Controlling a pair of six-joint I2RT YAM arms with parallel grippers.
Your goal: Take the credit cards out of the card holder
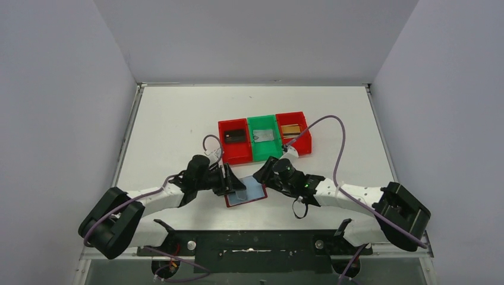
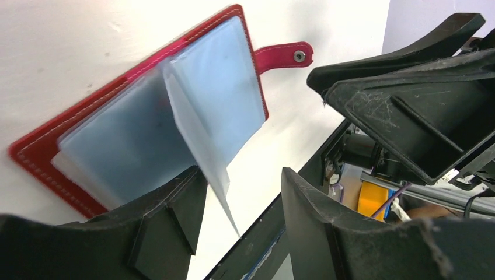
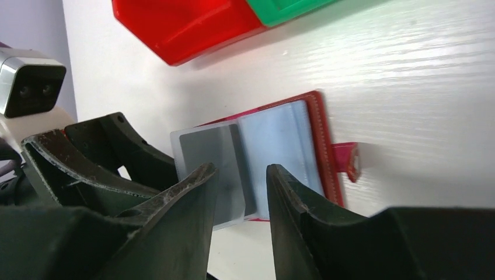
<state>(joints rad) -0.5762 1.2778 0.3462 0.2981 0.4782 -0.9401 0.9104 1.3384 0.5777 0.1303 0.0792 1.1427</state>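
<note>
1. Left arm: it reaches low from its base at the near left, with the forearm angled inward. The left gripper [image 1: 233, 184] sits over the left part of the dark red, leather-like folding card holder [image 1: 252, 191], fingers pointing down at it.
2. Left gripper, state: partly closed. The jaws stand apart. One pale blue-grey sleeve leaf [image 2: 201, 146] rises between them, close beside one finger [image 2: 175, 216] but not pinched.
3. Right arm: it mirrors the left, stretching low from the near right. The right gripper [image 1: 262, 173] is at the holder's far right corner. Its jaws are parted by a narrow gap with nothing between them.
4. Card holder: it lies open on the white table [image 1: 172, 130], between the two grippers and close to the near edge. Its red snap tab [image 2: 286, 55] lies flat on the table, past the cover's edge.
5. Raised leaf, right wrist view: a greyer rectangle shows through it. Whether this is a card cannot be told.
6. Room: a strip of table separates the holder from the bins. Wider stretches run left and right of the bins to the pale walls [image 1: 71, 89], which close in three sides. The arms' black mounting frame [image 1: 249, 242] lines the near edge.
7. Containers: three plastic bins stand touching in a row behind the holder.
   - The left red bin [image 1: 221, 139] holds a thin dark card [image 1: 236, 136].
   - The middle green bin [image 1: 264, 153] holds a silvery-grey card [image 1: 264, 136].
   - The right red bin [image 1: 306, 133] holds a gold-yellow card [image 1: 290, 129].
</note>
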